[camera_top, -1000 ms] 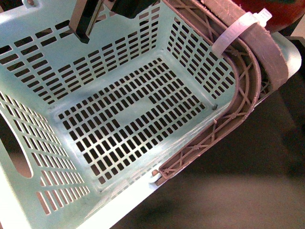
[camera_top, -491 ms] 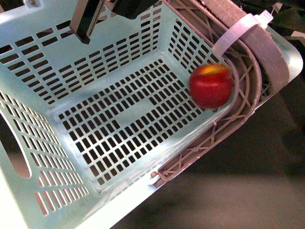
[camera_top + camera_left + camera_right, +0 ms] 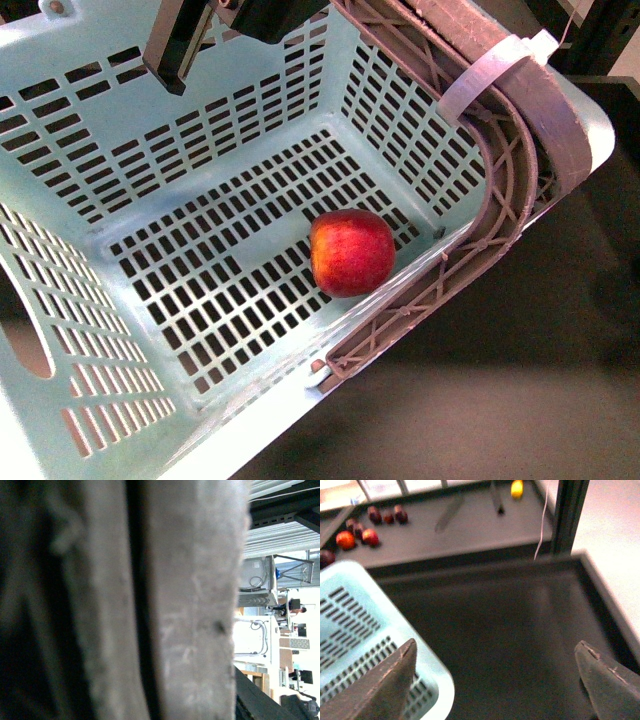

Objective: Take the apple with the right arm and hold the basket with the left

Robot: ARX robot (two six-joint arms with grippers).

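Over the last 1 second the apple has gone from above and outside the basket, to a blurred fall just beside the brown handle, to lying on the slotted floor of the basket, close against the wall below that handle. We cannot tell if it is at rest or rolling. The basket itself has shifted only slightly in the front view.

We judge the right arm's part done: the right gripper has its jaws spread wide with nothing between them, off to the outside of the handle-side rim. What remains is keeping the basket steady.

The left gripper shows as 2 black fingers at the top of the front view, beside the upper end of the handle. Its wrist view is filled by a blurred grey-brown surface, so we cannot tell whether its jaws are clamped.

The apple looks round and glossy, deep red with an orange-yellow blush, unbruised as far as we see.
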